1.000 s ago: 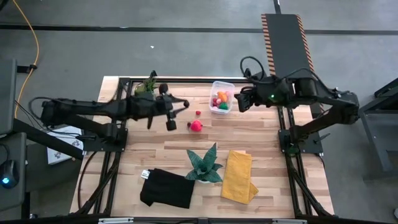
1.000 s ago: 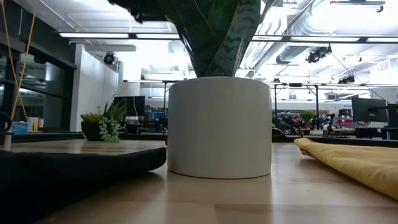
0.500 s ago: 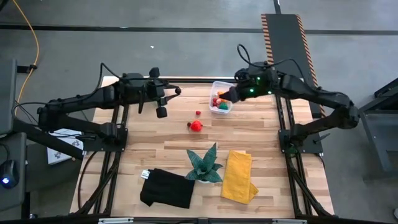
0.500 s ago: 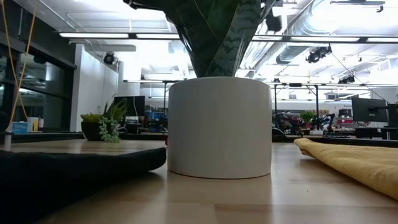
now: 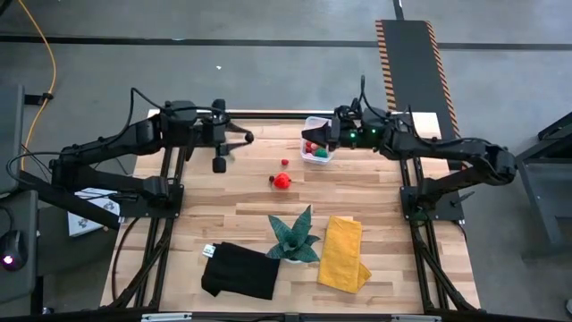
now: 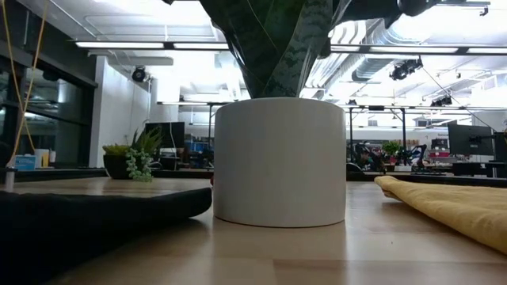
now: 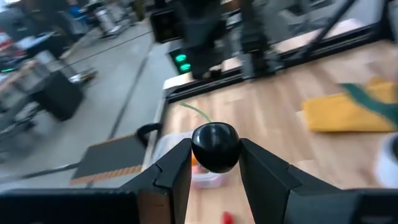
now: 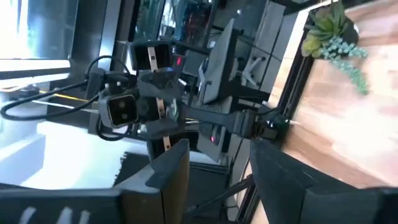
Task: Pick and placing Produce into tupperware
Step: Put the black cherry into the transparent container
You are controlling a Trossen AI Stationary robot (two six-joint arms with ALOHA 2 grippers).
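Both arms have swung since a second ago: my left gripper (image 7: 214,163), which reached out over the worktop (image 5: 375,192) toward the red fruit, has risen and pulled back a little, and my right gripper (image 5: 323,134) has come in from beyond the tub's right end to hang over its left end.

My left gripper pinches a small dark round piece (image 7: 215,147) between its fingers (image 7: 176,168). Ahead of it, across the bare boards, sits the tub (image 5: 319,139), with orange and red pieces visible inside. Off to the side of that path lie the red fruit (image 5: 281,181) and a tinier red bit (image 5: 285,163), both loose on the wood and well apart from either gripper.

My right gripper stands spread with nothing between its fingers (image 8: 166,171); its wrist camera looks across at the other arm.

My judgement is that the step in hand is carrying the dark piece over to the tub. The main worry is that my right gripper is parked over the very spot where I need to drop. If I bring the left one in now, the two could knock together, or I could nudge the light tub along the boards. The round piece also offers only a narrow hold, so a jolt could roll it out short of the tub. I would clear the right arm first.
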